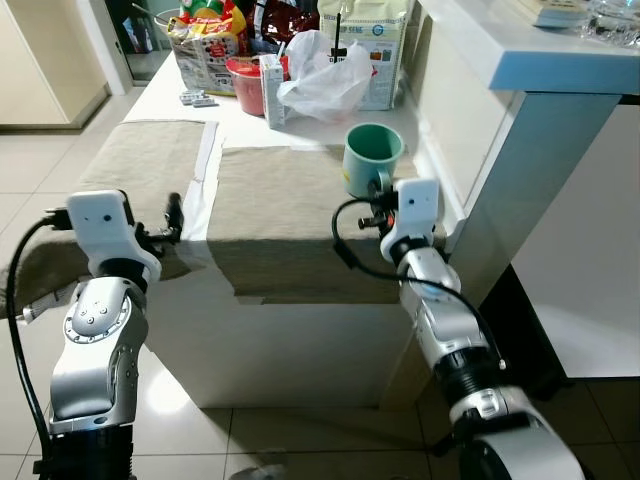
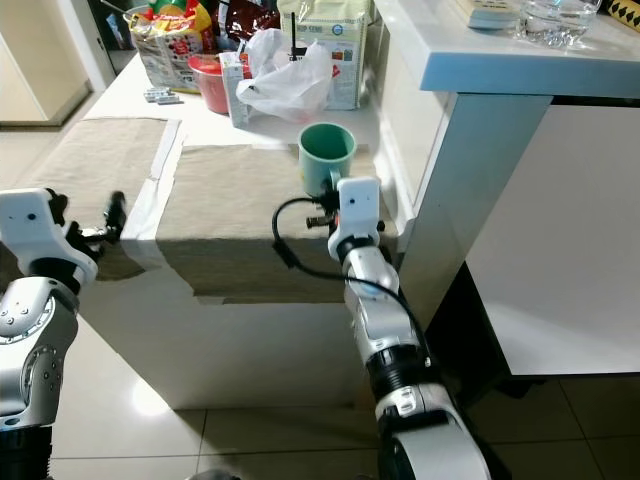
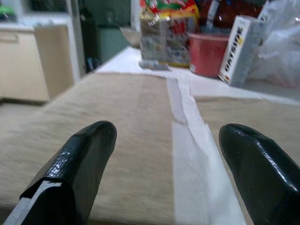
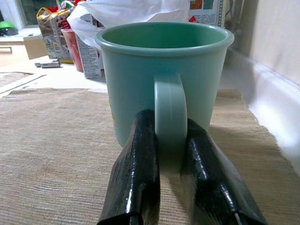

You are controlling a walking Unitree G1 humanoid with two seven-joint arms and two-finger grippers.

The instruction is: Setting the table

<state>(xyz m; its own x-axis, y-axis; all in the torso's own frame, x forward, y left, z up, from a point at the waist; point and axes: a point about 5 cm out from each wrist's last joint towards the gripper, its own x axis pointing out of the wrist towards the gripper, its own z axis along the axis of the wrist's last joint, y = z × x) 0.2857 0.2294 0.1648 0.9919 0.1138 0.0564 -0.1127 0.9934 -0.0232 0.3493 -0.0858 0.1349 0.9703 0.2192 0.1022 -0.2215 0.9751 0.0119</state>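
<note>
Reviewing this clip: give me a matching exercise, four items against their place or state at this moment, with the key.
Items
1. green mug
2. left gripper
3. red container
4. white plastic bag

States
A. open, over the left placemat
B. at the far end of the table, beside a small white carton
C. upright on the right placemat, handle pinched by the right gripper
D. crumpled, behind the mug

Pairs: 1-C, 2-A, 3-B, 4-D
</note>
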